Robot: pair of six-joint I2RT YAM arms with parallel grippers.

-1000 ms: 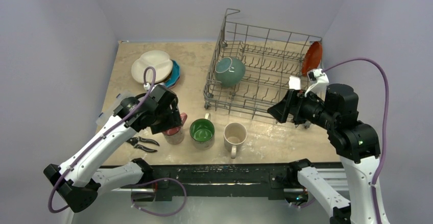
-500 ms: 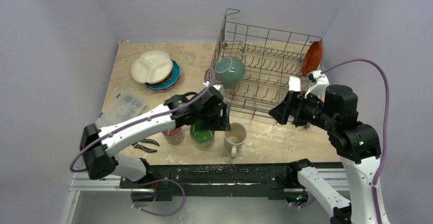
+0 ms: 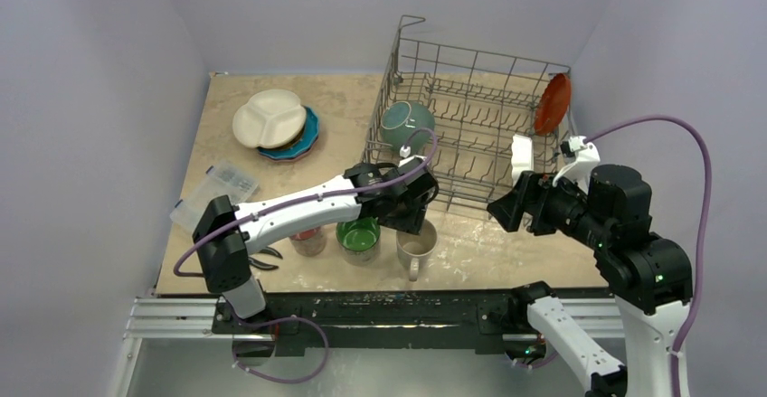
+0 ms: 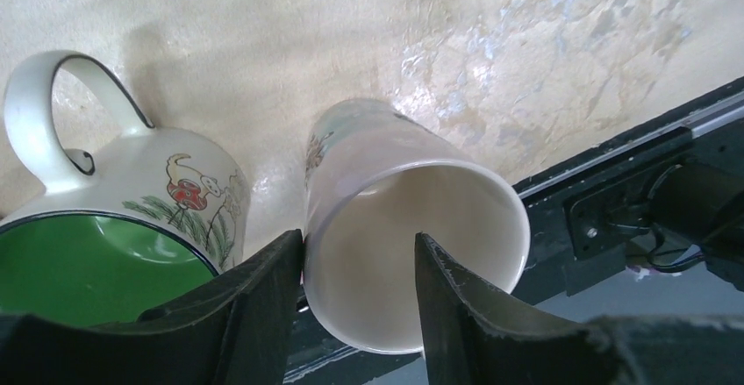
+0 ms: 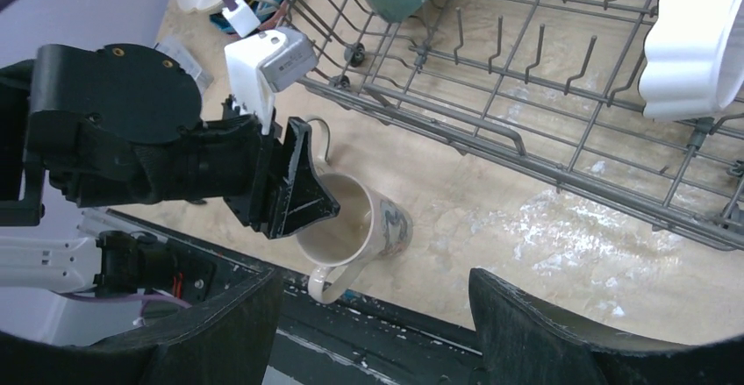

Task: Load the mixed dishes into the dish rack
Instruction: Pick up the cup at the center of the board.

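My left gripper (image 3: pixel 411 223) is open and straddles the left wall of the cream mug (image 3: pixel 417 245), which stands upright near the table's front edge. In the left wrist view one finger (image 4: pixel 263 288) touches the outside of the cream mug (image 4: pixel 368 157), and the other finger (image 4: pixel 456 306) hangs inside, off the wall. The green mug (image 3: pixel 358 236) and the red mug (image 3: pixel 307 240) stand to its left. The dish rack (image 3: pixel 479 53) holds a teal bowl (image 3: pixel 405 126), an orange plate (image 3: pixel 553 103) and a white dish (image 3: pixel 522 160). My right gripper (image 3: pixel 499 207) hovers open and empty in front of the rack.
A white divided plate (image 3: pixel 269 117) lies on a blue plate (image 3: pixel 309 135) at the back left. A clear compartment box (image 3: pixel 213 193) and black-handled pliers (image 3: pixel 260 258) lie at the left. The black rail (image 3: pixel 389 311) runs just below the cream mug.
My left arm swung right from the red mug, past the green mug, and its jaws came down over the cream mug's wall and narrowed. The right arm shifted slightly right.
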